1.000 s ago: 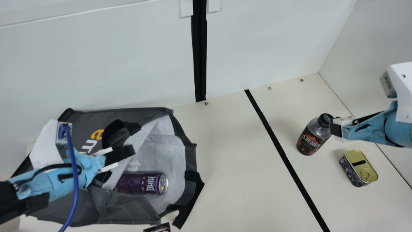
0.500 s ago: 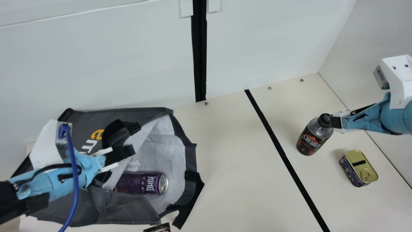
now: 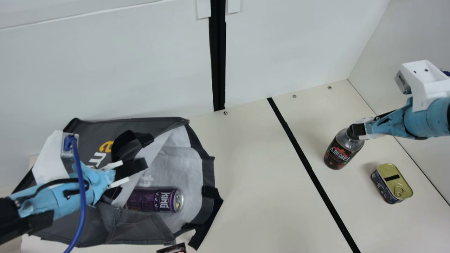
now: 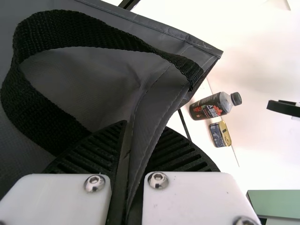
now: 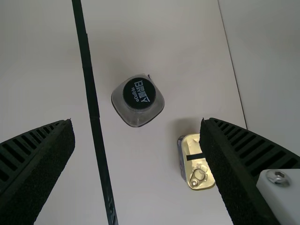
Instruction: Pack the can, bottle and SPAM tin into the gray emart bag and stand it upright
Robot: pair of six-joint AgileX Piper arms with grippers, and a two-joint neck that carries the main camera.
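Observation:
At the left of the main view, my left gripper (image 3: 121,174) is at the gray bag (image 3: 84,130); in the left wrist view my left gripper (image 4: 131,173) is shut on the bag's edge (image 4: 152,108). The purple can (image 3: 154,199) lies inside the bag's mouth. My right gripper (image 3: 360,130) is by the cap of the upright bottle (image 3: 341,151). The right wrist view has my right gripper (image 5: 138,164) open, its fingers wide apart, with the bottle cap (image 5: 139,93) beyond them. The SPAM tin (image 3: 392,183) stands near the bottle; the right finger partly covers the tin (image 5: 194,161).
White walls (image 3: 288,42) rise behind and at the right of the table (image 3: 253,175). A black tape line (image 3: 309,168) crosses the table between bag and bottle. A small dark printed item (image 3: 172,248) is at the main view's bottom edge.
My right gripper has moved left and slightly up in the main view, to over the bottle's cap. The left arm, bag, can, bottle and tin have stayed where they were.

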